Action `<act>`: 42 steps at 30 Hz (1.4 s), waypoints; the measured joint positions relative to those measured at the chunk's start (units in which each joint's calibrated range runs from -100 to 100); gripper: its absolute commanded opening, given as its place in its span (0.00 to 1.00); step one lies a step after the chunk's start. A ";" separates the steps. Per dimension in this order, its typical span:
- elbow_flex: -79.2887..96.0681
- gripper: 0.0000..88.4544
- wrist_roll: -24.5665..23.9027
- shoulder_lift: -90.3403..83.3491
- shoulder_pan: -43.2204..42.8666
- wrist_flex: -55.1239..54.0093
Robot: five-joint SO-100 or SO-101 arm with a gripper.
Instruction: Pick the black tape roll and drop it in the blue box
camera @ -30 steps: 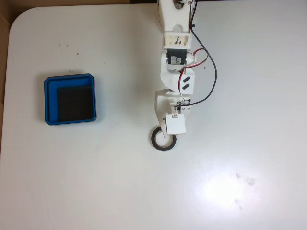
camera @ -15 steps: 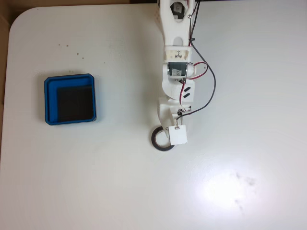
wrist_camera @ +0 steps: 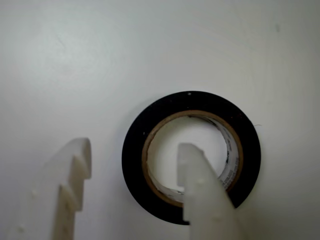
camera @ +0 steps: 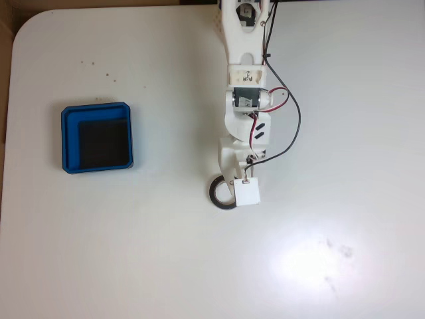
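**Claw straddles tape roll's rim, grasp yet to be made**

White tabletop [camera: 133, 252], lightly speckled near its far edge, fills the fixed view. At left sits the blue box [camera: 97, 137], a shallow tray with a black floor and nothing in it. Well apart to its right, the black tape roll [camera: 219, 191] lies flat on the table, partly hidden beneath the arm's white wrist, which reaches down from the top edge trailing red and black wires.

Seen in the wrist view, the gripper [wrist_camera: 135, 150] is partly open: the stepped finger at left stands outside the roll [wrist_camera: 190, 102], clear of it, while the plain finger at right rises through the open centre. Between them lies the left band of the ring, not yet pinched.

A clean pick, by this evidence, calls for closing squarely on that band with the inner finger kept low inside the hole, so the roll is caught across its wall instead of being nudged sideways. Whether the fingertips already touch the table cannot be told.

Nothing stands between roll and box; the stretch of table separating them is bare. The likelier hazard is the ring sliding on the smooth surface as the fingers meet it. A bright glare marks the table at lower right.
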 measured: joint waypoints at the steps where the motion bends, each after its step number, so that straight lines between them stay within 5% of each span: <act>1: -1.61 0.18 0.00 1.27 0.00 1.64; 8: -14.08 0.18 0.00 10.84 0.30 10.34; 42: -16.95 0.21 0.00 16.26 1.98 11.00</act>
